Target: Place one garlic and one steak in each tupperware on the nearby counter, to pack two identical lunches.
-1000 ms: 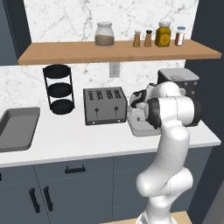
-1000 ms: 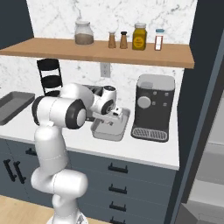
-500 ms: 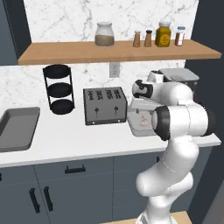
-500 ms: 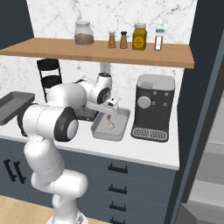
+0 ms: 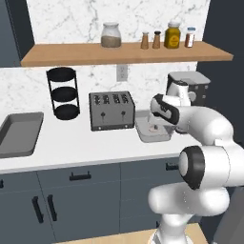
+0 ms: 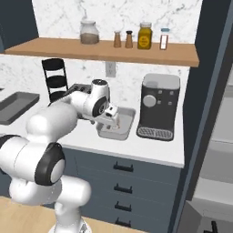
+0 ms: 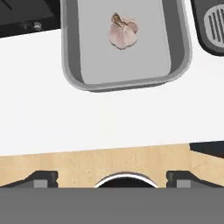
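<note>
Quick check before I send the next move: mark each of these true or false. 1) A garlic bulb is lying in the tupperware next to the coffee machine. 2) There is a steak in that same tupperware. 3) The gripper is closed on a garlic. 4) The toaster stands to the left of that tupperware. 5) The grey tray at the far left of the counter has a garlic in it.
1) True: the garlic lies in the tupperware beside the coffee machine.
2) False: the garlic is the only food in it.
3) False: the gripper is open and holds nothing.
4) True: the toaster stands to its left in the left base view.
5) False: the far-left tray shows nothing inside.
</note>
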You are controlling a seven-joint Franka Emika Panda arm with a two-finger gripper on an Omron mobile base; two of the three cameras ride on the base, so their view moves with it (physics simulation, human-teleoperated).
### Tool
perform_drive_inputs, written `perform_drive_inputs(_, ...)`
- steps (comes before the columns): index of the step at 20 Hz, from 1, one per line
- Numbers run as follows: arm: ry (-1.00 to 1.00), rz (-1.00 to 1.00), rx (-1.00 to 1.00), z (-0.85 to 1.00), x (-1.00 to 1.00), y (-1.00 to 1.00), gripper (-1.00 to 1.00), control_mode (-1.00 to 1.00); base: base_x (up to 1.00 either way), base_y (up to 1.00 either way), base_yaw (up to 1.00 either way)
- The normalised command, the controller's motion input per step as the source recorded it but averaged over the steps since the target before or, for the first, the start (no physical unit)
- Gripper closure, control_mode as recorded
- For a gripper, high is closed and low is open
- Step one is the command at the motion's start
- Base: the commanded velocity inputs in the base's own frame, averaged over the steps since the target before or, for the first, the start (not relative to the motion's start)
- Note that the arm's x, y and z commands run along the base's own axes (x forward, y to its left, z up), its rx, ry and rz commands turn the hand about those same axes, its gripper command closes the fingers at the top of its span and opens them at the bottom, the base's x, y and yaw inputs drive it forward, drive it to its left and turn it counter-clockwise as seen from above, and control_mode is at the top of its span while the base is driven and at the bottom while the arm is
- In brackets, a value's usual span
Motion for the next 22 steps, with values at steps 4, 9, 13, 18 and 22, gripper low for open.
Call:
perform_drive_inputs(4, 0.0, 0.0, 0.0, 0.0, 0.0, 0.0, -1.0, 1.0, -1.0, -0.47, 0.0)
perform_drive_inputs(9, 0.0, 0.0, 0.0, 0.0, 0.0, 0.0, -1.0, 1.0, -0.64, -0.93, -0.04)
perform_drive_inputs(13, 0.0, 0.0, 0.0, 0.0, 0.0, 0.0, -1.0, 1.0, -0.04, -1.0, -0.09)
perform_drive_inputs(18, 0.0, 0.0, 0.0, 0.0, 0.0, 0.0, -1.0, 1.0, 0.34, -1.0, -0.1)
perform_drive_inputs(22, 0.0, 0.0, 0.0, 0.0, 0.0, 0.0, -1.0, 1.0, 0.71, -1.0, -0.07)
